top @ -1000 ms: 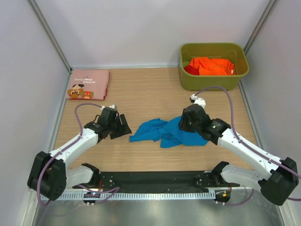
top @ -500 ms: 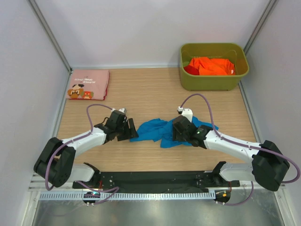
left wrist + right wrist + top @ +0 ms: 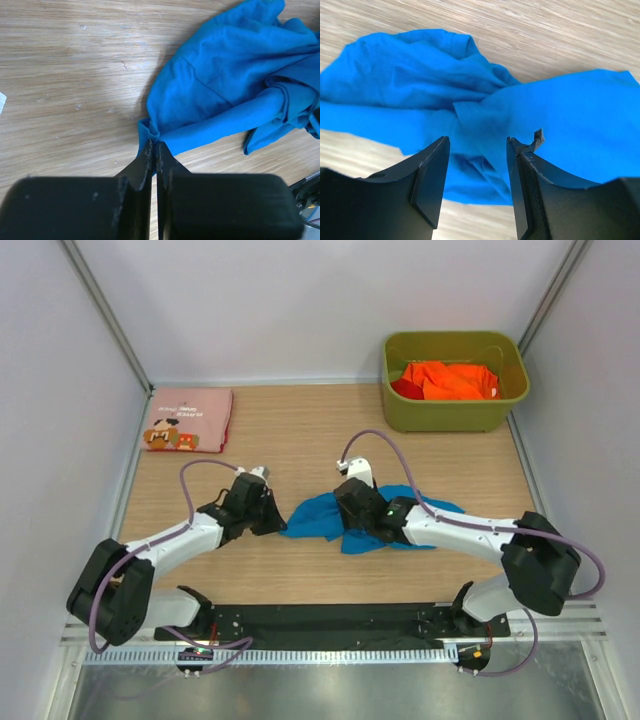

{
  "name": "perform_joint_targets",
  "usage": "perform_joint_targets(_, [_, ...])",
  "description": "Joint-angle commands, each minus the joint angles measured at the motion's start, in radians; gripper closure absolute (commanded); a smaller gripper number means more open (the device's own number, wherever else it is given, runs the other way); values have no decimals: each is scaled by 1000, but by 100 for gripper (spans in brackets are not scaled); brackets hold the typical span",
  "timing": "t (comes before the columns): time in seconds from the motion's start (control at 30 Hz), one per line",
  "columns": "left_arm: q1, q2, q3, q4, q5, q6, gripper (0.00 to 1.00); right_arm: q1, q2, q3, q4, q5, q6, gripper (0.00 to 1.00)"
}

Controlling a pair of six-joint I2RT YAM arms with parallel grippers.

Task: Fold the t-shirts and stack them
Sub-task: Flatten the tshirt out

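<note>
One blue t-shirt (image 3: 220, 90) lies crumpled on the surface (image 3: 65, 60), so you are at the spreading step, before any fold. Your left end effector (image 3: 154, 150) is pressed together, pinching a cloth corner at its tips, the rest bunched ahead and to its right. Your right end effector (image 3: 477, 150) is spread, the heap directly beneath it. Next, I judge, it must find a free edge, close, then both pull apart.

Crumpled bright blue cloth t-shirt (image 3: 315, 517): mid hidden under white right arm (image 3: 450, 530) (top view), cut by rt edge in left wrist view.
</note>
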Motion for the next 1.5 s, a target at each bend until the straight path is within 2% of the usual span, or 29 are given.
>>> perform_joint_targets(0.0, [-4, -43, 19, 15, -3, -22, 100, 6, 52, 48, 22, 80, -69, 44])
perform_joint_targets(0.1, [-3, -55, 26, 1, -7, -31, 100, 6, 98, 55, 22, 129, -62, 44])
perform_joint_targets(0.17, [-3, -66, 34, -17, -26, -37, 100, 6, 127, 71, -21, 201, -42, 51])
perform_joint_targets(0.2, [-3, -69, 48, -49, -39, -48, 100, 8, 133, 87, -40, 274, -22, 65])
perform_joint_targets(0.23, [-3, -76, 55, -69, -60, -58, 100, 8, 133, 100, -85, 317, -11, 74])
perform_joint_targets(0.27, [-3, -92, 68, -92, -132, -72, 100, 8, 127, 113, -118, 356, 6, 92])
perform_joint_targets(0.3, [-1, -98, 119, -199, -190, -88, 100, 6, 116, 153, -151, 423, 24, 99])
perform_joint_targets(0.4, [10, -139, 263, -429, -345, -95, 100, 6, 46, 276, -437, 509, 142, 99])
perform_joint_targets(0.47, [13, -175, 336, -509, -402, -77, 100, 2, -40, 325, -562, 537, 255, 99])
perform_joint_targets(0.5, [13, -205, 363, -572, -440, -69, 100, -17, -68, 354, -687, 546, 300, 99])
perform_joint_targets(0.53, [13, -218, 412, -601, -459, -62, 100, -37, -103, 354, -734, 536, 372, 99])
perform_joint_targets(0.6, [14, -242, 431, -649, -477, -55, 100, -84, -205, 295, -788, 499, 417, 99])
perform_joint_targets(0.67, [17, -258, 419, -672, -497, -42, 100, -203, -284, 212, -784, 413, 425, 99])
perform_joint_targets(0.7, [20, -258, 410, -678, -508, -40, 100, -268, -365, 121, -738, 375, 411, 99])
perform_joint_targets(0.73, [34, -255, 399, -680, -507, -37, 100, -394, -400, 77, -707, 268, 393, 99])
perform_joint_targets(0.77, [45, -251, 370, -674, -491, -28, 100, -462, -443, 40, -678, 223, 358, 99])
perform_joint_targets(0.87, [86, -230, 327, -634, -413, -19, 100, -570, -519, -31, -613, 198, 356, 99])
perform_joint_targets(0.93, [109, -213, 316, -616, -369, -11, 100, -606, -495, -20, -615, 188, 397, 95])
perform_joint_targets(0.97, [115, -196, 315, -605, -338, -8, 100, -633, -479, -20, -598, 150, 397, 80])
perform_joint_targets(1.03, [126, -178, 318, -597, -324, -2, 100, -667, -412, -12, -546, 106, 377, 68])
perform_joint_targets(1.17, [128, -158, 315, -547, -257, 9, 100, -707, -315, 63, -555, 40, 394, 64])
perform_joint_targets(1.27, [128, -155, 301, -531, -220, 9, 100, -706, -325, 87, -612, 23, 510, 60])
perform_joint_targets(1.37, [129, -147, 289, -525, -238, 14, 100, -706, -367, 25, -612, -62, 592, 58])
perform_joint_targets(1.47, [129, -121, 293, -520, -235, 15, 100, -706, -424, -61, -598, -79, 648, 58])
